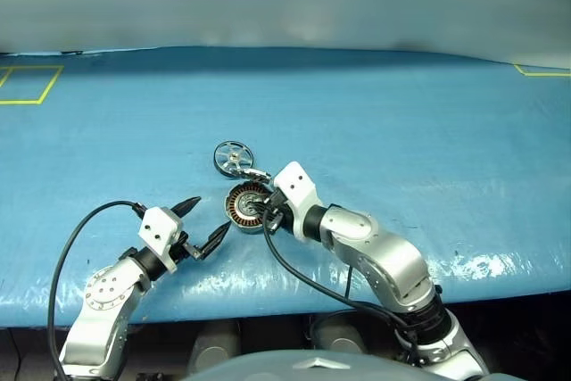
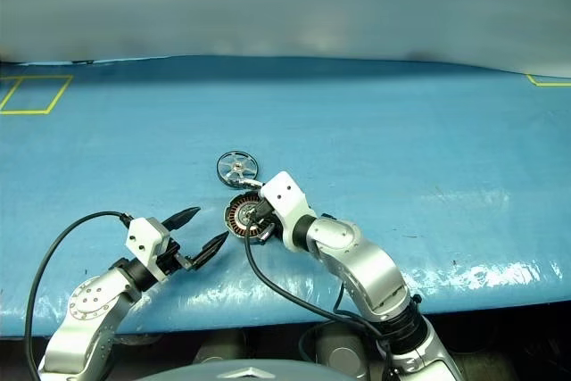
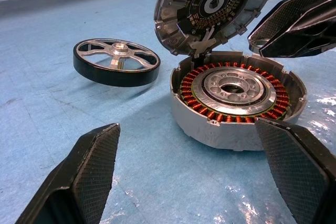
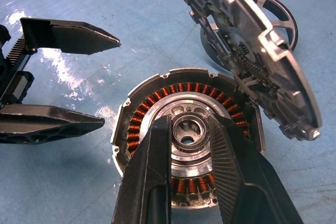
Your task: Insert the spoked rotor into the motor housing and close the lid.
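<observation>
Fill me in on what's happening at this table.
A two-armed robot is assembling a small motor on a blue table. The motor housing sits open, copper windings showing, its lid tipped up on the hinge. The spoked rotor lies flat on the table beside it, not yet inserted. The right gripper, jaws nearly closed, hovers over the housing. The left gripper waits nearby, jaws wide open and empty.

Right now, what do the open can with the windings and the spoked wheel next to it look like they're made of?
The motor housing looks like matte grey cast metal, probably aluminium; inside is a ring of copper-coloured wire coils around a shiny machined metal centre. The spoked rotor has bright polished metal spokes and hub; its smooth black rim could be coated metal or plastic, hard to say.
</observation>
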Robot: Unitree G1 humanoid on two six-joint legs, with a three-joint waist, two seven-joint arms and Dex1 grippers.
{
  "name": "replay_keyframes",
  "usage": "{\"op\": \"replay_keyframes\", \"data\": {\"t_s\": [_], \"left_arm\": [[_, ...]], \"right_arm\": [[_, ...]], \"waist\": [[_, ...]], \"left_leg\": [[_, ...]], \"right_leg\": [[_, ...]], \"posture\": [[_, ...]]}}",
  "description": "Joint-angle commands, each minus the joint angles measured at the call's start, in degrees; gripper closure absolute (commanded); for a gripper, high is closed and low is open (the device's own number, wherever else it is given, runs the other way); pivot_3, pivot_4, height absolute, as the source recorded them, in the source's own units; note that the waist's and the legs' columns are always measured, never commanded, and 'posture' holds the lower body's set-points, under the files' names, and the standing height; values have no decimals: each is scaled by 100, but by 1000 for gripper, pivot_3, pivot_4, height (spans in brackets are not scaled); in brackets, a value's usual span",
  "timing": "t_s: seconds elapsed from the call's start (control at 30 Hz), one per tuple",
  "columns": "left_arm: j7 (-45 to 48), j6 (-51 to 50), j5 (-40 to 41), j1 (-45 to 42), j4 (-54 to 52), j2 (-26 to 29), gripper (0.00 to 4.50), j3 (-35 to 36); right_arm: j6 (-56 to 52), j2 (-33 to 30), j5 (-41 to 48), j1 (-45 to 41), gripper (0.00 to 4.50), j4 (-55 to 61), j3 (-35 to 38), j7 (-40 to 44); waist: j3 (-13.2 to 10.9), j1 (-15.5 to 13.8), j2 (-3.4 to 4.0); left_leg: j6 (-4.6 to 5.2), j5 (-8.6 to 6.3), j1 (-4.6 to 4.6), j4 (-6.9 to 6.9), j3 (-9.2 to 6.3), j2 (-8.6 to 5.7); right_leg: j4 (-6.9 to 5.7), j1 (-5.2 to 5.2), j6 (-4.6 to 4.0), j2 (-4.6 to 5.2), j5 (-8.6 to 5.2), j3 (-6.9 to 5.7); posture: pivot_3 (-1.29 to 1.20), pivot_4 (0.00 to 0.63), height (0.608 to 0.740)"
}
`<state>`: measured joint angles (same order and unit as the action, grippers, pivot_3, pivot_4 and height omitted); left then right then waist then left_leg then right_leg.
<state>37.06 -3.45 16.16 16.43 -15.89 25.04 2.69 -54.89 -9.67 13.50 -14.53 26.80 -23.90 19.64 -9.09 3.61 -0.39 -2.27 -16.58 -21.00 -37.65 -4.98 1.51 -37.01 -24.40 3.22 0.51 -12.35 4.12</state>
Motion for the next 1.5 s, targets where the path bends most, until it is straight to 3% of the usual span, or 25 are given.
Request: {"op": "replay_keyframes", "data": {"t_s": [0.03,0.4,1.3,1.5], "left_arm": [[-22,33,0,-54,-124,-18,0,-16],[-14,23,23,-142,-78,8,0,-55],[-33,13,15,-99,-111,36,0,-37],[-45,20,1,-93,-84,17,0,-67]], "right_arm": [[297,139,-72,-95,3844,-86,-40,-64],[624,410,-303,-114,3844,-636,-149,-147],[568,469,-310,23,3844,-753,-243,-46],[358,481,-156,71,1785,-475,-128,-28]], "waist": [[0,0,0],[0,6,0],[0,8,0],[0,7,0]], "left_leg": [[0,0,0,0,0,0],[0,0,0,0,0,1],[0,0,1,0,0,1],[0,0,1,-1,0,1]], "right_leg": [[-1,0,0,0,0,0],[-1,-1,0,-1,0,0],[-2,-1,0,0,0,0],[-2,0,0,0,0,0]], "posture": [[0,150,740],[0,150,740],[0,150,740],[0,150,740]]}}
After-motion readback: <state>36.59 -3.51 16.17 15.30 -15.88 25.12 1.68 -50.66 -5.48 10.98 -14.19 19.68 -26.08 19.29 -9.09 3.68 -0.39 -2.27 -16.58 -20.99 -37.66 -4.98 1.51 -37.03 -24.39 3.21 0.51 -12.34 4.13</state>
